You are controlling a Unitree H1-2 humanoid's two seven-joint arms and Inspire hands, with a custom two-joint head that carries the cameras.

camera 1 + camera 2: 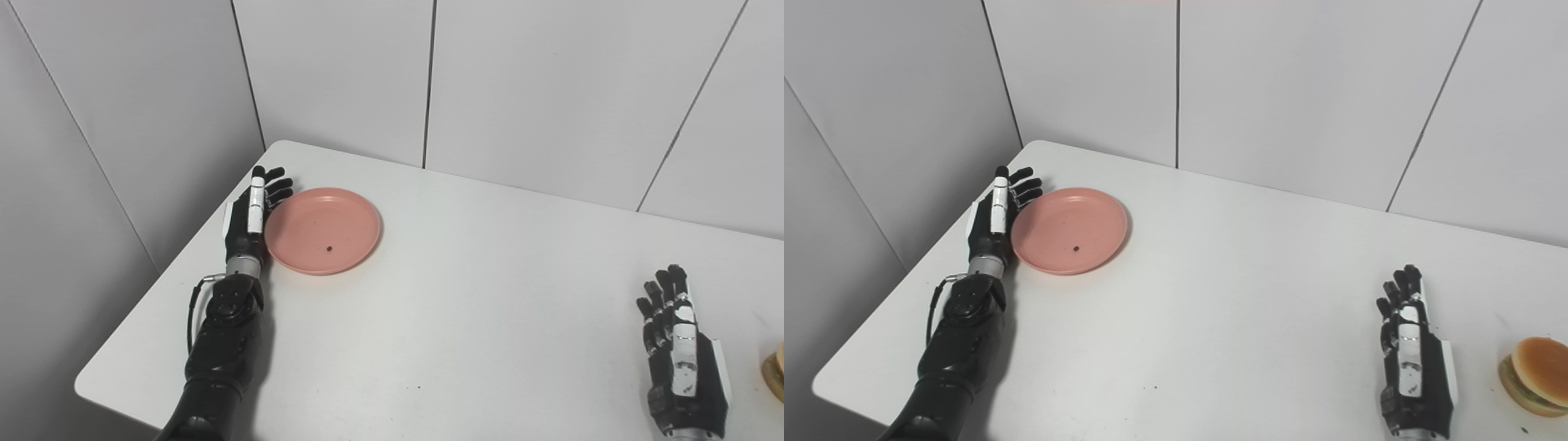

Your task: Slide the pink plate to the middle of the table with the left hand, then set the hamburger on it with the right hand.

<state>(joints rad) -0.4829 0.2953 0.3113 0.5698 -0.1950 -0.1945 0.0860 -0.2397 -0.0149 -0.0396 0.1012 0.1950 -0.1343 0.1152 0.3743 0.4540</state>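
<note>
1. Pink plate (323,230) sits far left on the table (1213,294), left hand (252,214) flat against its rim, fingers spread, gripping nothing.
2. Hamburger (1536,375) only shows fully in the right eye view.
3. Right hand (1415,361) beside it, loose, empty.

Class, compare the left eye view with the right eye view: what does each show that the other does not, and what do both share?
Only the left eye view: nothing extra of note; it cuts the hamburger to a sliver at its right edge.

Only the right eye view: the whole hamburger, with bun and filling, lying right of the right robot hand.

Both: the white table, the pink plate with a dark speck on it, the left robot hand open against the plate's left rim, and the right robot hand open, holding nothing.
</note>
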